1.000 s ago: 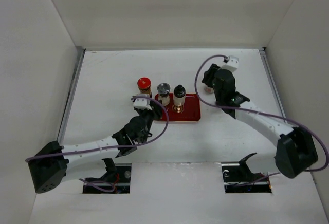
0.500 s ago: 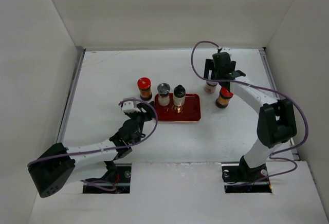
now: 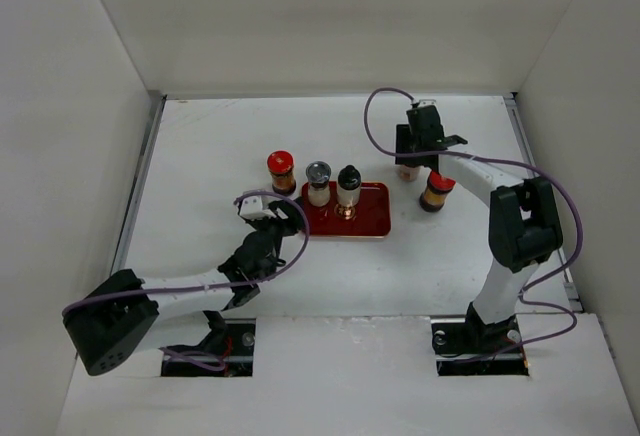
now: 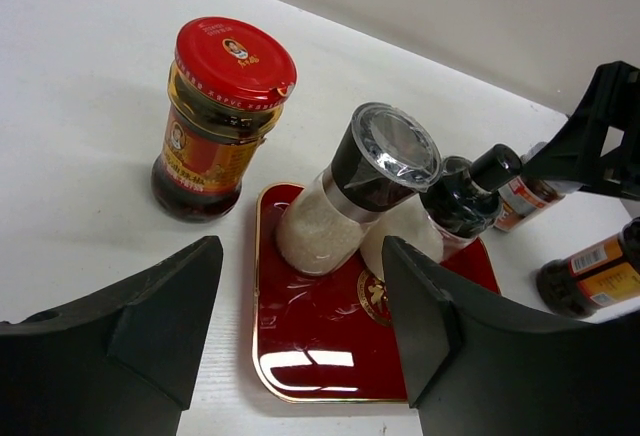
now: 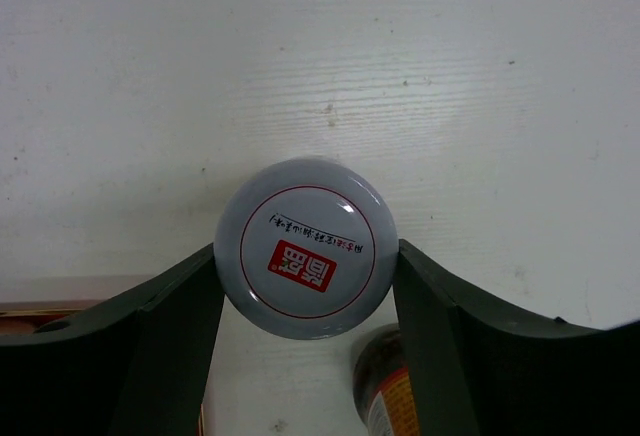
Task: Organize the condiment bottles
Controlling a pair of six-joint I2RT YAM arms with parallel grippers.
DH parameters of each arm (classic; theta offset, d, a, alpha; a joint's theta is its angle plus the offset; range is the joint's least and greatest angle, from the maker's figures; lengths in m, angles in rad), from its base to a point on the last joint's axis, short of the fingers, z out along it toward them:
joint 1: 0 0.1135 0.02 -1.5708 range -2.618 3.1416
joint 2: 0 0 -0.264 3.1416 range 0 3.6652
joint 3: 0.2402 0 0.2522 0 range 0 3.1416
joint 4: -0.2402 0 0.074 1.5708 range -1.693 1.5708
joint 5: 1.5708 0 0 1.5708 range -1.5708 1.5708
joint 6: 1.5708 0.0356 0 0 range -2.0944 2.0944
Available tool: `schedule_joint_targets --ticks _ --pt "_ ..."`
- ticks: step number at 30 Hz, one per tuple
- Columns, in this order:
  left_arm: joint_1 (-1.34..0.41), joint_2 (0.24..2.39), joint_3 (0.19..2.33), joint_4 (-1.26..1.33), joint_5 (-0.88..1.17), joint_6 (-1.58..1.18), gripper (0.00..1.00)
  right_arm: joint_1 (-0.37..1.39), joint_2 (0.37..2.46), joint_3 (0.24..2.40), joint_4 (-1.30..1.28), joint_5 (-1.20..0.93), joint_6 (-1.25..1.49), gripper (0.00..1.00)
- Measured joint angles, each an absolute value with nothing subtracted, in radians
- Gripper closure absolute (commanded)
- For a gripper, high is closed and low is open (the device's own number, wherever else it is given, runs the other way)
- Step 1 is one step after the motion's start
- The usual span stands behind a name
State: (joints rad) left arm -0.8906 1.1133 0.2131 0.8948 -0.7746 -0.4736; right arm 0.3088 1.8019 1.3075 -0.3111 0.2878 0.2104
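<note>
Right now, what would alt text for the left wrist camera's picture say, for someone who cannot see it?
Framed by the open, empty left gripper, a red tray holds a clear-lidded grinder of white grains and a black-topped bottle. A red-capped jar stands on the white table just left of the tray.

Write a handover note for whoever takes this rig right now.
Left end effector: open, empty, near the red tray.
Right end effector: fingers flank the grey-lidded jar, right of the tray; grip unconfirmed.
Done: grinder and black-topped bottle stand on the tray.
To do: the grey-lidded jar, the red-capped chili jar left of the tray and the second red-capped jar right of it are all off the tray.
</note>
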Motion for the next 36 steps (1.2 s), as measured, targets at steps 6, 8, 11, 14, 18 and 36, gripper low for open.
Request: schedule_joint_targets --ticks 6,8,11,14,18,36 --pt "-0.891 1.124 0.208 0.905 -0.767 -0.476 0.33 0.314 1.8 1.306 -0.289 0.319 0.203 0.42" --pt "-0.89 1.122 0.208 0.91 -0.766 -0.476 0.33 0.321 1.787 1.301 -0.275 0.331 0.197 0.42" --pt "-0.883 1.108 0.197 0.912 -0.762 -0.476 0.32 0.355 1.725 1.269 -0.258 0.345 0.188 0.42" --pt "-0.875 1.103 0.189 0.912 -0.762 -0.476 0.32 0.418 1.636 1.215 -0.231 0.355 0.187 0.43" --pt "-0.871 1.103 0.189 0.912 -0.762 -0.476 0.3 0.517 1.555 1.14 -0.181 0.359 0.199 0.42" --pt "-0.838 1.095 0.181 0.916 -0.758 -0.477 0.25 0.652 1.56 0.926 0.002 0.387 0.266 0.07"
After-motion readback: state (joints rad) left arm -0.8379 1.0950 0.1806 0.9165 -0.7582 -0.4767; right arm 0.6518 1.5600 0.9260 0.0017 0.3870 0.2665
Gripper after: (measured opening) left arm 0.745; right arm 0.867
